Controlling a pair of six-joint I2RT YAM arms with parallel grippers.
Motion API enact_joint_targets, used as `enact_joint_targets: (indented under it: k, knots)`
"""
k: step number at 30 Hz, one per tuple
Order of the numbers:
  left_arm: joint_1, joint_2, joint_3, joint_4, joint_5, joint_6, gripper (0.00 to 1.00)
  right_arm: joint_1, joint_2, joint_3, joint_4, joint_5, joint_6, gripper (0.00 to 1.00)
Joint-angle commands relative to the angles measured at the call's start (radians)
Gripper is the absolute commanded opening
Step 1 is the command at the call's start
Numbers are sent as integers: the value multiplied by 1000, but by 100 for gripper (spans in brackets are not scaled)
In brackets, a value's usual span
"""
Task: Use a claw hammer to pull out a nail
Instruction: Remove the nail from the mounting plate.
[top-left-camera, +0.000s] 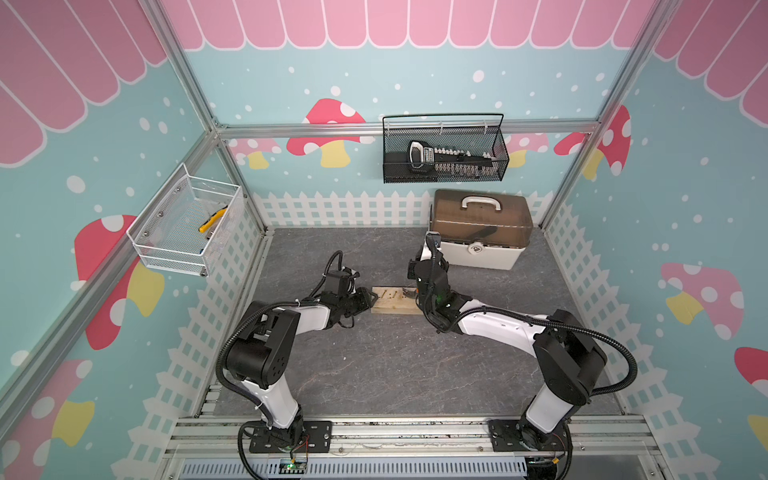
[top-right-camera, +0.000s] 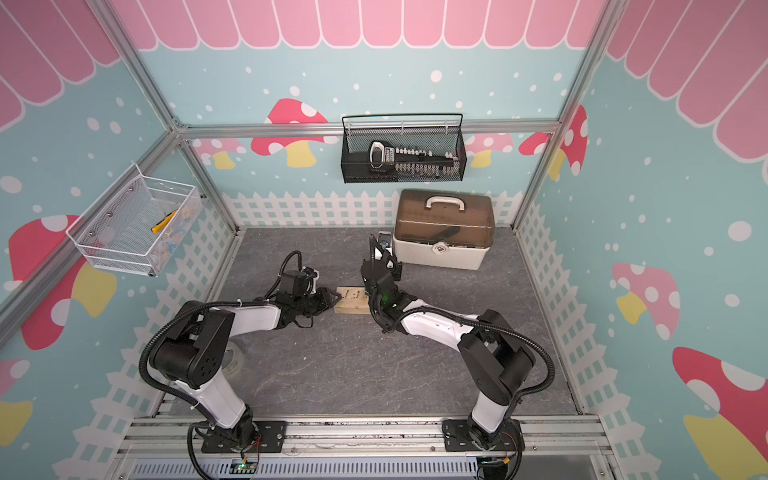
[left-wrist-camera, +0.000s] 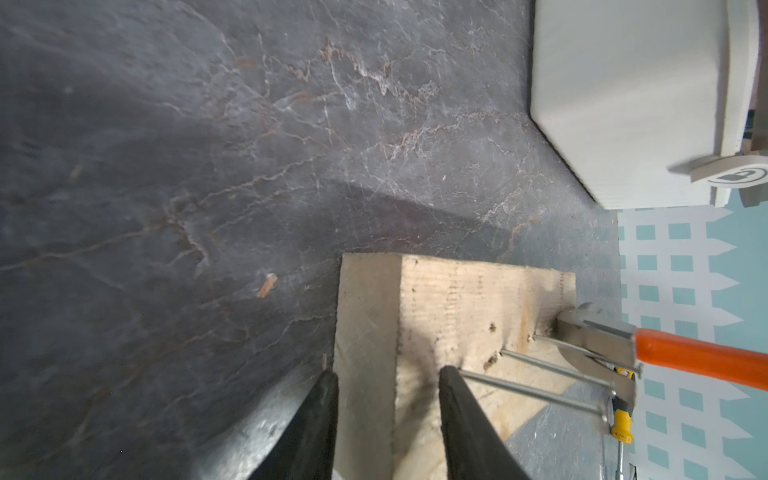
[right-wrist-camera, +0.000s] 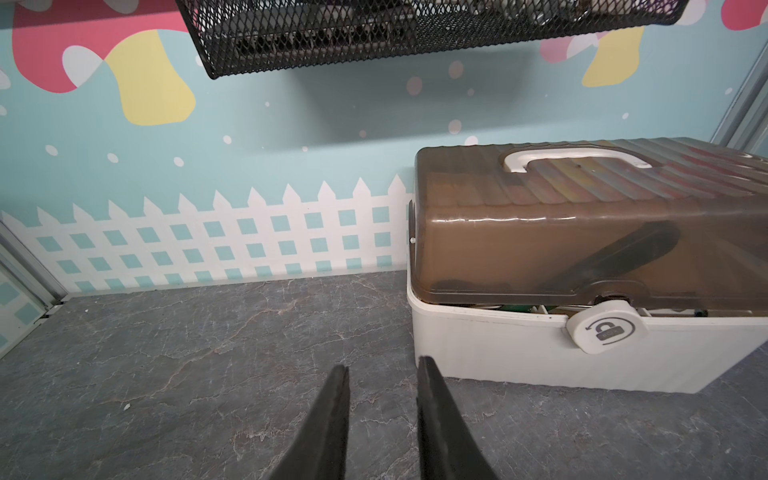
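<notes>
Three nails (left-wrist-camera: 559, 370) stood in a wooden block (left-wrist-camera: 457, 299) on the counter (top-left-camera: 374, 365), with the claw hammer (left-wrist-camera: 598, 340) hooked on the rightmost one at the block's right end. The left tool (left-wrist-camera: 388, 372) clamped the block's left end; the right tool (right-wrist-camera: 382, 368), jaws narrow, carried the hammer, its handle partly out of sight.

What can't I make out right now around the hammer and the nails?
- Whether the right gripper grips the claw hammer: the handle is cut off by the left wrist view's edge, and the right arm covers it in both top views.
- Whether the claw has caught the nail in the wooden block: blurred in the left wrist view, too small in both top views.
- Toolbox contents: hidden by its tinted lid.
</notes>
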Motion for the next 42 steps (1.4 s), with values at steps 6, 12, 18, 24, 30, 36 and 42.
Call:
enact_joint_targets:
  k: [6, 12, 18, 24, 30, 36, 42]
  knots:
    - [-7, 15, 1, -17, -12, 22, 41, -15, 40, -92, -38, -93, 183, 0]
    - [-7, 16, -10, -23, -21, 28, 41, -31, 31, -122, -15, -119, 210, 0]
    - [-8, 20, -20, -26, -22, 28, 40, -42, 23, -150, 2, -130, 228, 0]
    - [-7, 15, -24, -29, -29, 32, 40, -53, 23, -167, 24, -153, 254, 0]
    - [-7, 15, -28, -33, -30, 33, 40, -74, 20, -208, 66, -188, 319, 0]
    - [-7, 8, -28, -38, -32, 34, 40, -90, 10, -244, 97, -216, 371, 0]
    - [-7, 13, -25, -39, -33, 36, 40, -91, -5, -256, 86, -191, 385, 0]
